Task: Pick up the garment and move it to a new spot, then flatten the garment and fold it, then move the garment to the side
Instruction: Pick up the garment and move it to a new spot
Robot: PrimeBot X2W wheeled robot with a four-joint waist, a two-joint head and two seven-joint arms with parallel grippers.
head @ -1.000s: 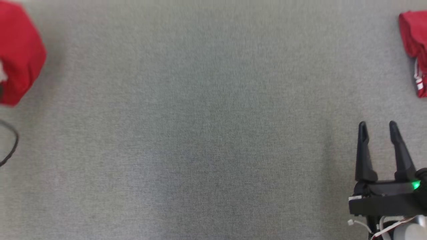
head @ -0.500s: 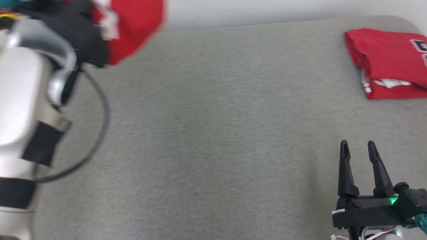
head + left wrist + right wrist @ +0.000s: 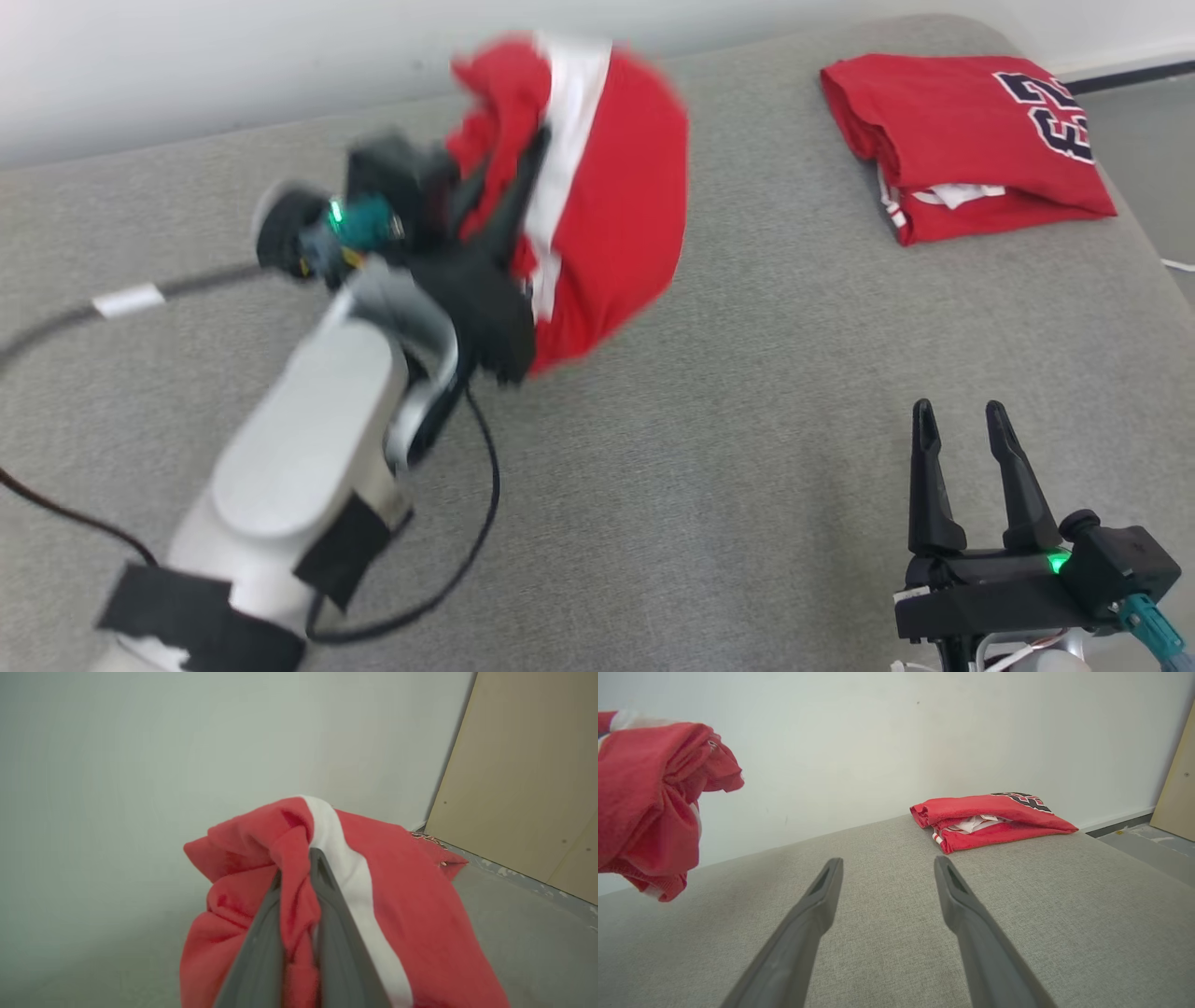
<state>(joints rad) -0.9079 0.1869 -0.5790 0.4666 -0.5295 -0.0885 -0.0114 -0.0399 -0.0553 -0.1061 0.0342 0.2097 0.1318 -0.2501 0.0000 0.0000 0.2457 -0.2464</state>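
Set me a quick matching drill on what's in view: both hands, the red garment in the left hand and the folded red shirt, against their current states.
Things:
1. left hand
2. right hand
3. bunched red garment
4. folded red shirt

States:
A. lying at the far right of the grey surface
B. open, holding nothing
C. shut on cloth
D. lifted off the surface

Pairs: 1-C, 2-B, 3-D, 4-A

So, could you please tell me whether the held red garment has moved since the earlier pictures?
Yes: the red garment, pinched in the left tool, is now much nearer the folded shirt, to the robot's right.
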